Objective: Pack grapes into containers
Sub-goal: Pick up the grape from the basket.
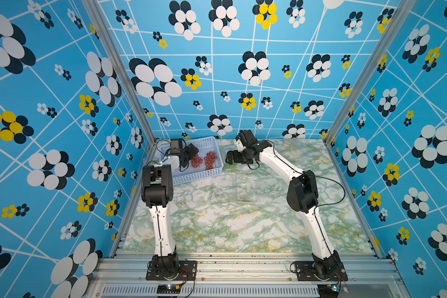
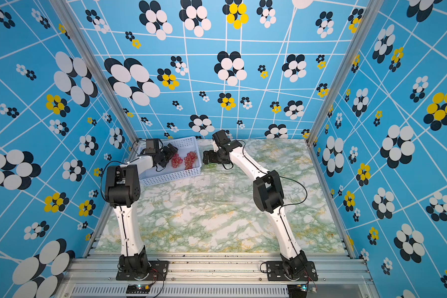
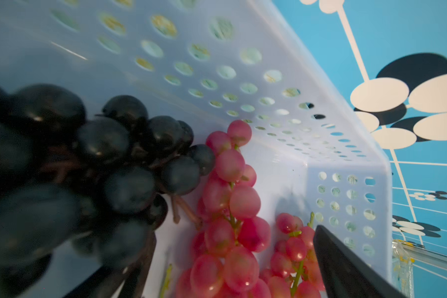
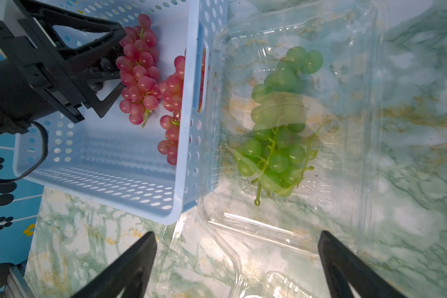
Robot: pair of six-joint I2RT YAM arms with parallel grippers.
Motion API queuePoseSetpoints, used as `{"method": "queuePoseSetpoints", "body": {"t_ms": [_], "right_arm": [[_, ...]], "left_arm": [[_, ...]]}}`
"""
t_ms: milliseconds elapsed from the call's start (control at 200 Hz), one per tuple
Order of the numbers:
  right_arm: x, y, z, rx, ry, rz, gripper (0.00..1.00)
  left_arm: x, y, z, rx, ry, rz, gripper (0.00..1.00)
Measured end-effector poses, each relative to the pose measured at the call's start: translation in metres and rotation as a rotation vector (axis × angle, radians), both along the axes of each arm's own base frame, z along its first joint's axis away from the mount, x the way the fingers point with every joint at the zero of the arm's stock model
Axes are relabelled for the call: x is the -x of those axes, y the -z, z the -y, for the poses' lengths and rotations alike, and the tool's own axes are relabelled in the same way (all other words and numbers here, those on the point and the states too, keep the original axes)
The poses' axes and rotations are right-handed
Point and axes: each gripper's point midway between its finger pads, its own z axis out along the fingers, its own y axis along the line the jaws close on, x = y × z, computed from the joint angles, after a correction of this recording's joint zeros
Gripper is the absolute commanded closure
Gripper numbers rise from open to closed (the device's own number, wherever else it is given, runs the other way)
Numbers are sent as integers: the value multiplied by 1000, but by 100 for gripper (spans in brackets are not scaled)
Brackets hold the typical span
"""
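Left gripper (image 4: 110, 71) spread at blue-black glossy grape bunch (image 3: 109, 160). Off-centre closing could snag pinkish-red grape bunch (image 3: 230, 201). Right gripper (image 4: 236, 234) spread, empty.

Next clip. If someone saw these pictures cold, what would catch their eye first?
The loud blue walls with black, white and yellow flower prints dominate both top views. At the far left of the table, the left gripper reaches into a pale blue perforated basket holding two pinkish-red grape bunches and a dark bunch. Beside the basket, a green bunch lies in a clear clamshell box under the open right gripper.
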Motion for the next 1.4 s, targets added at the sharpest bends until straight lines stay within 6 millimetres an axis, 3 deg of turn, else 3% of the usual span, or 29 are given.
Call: {"method": "queuePoseSetpoints", "body": {"t_ms": [255,705,805,905,1140,1399], "right_arm": [[0,2,-2,-17,6,-3,1],[2,3,-5,-44,3,-5,1],[2,1,-5,-48,4,-3,1],[3,1,-5,-49,3,-4,1],[4,0,-4,-50,5,-7,1],[13,2,3,-44,4,-15,1]], "left_arm": [[7,5,-33,22,-90,-18,5],[30,-11,-69,22,-177,-11,8],[35,-19,-63,31,-168,-4,8],[39,-25,-45,88,-149,3,12],[46,-11,-7,196,-139,-46,17],[42,9,-7,225,-198,-84,36]]}}
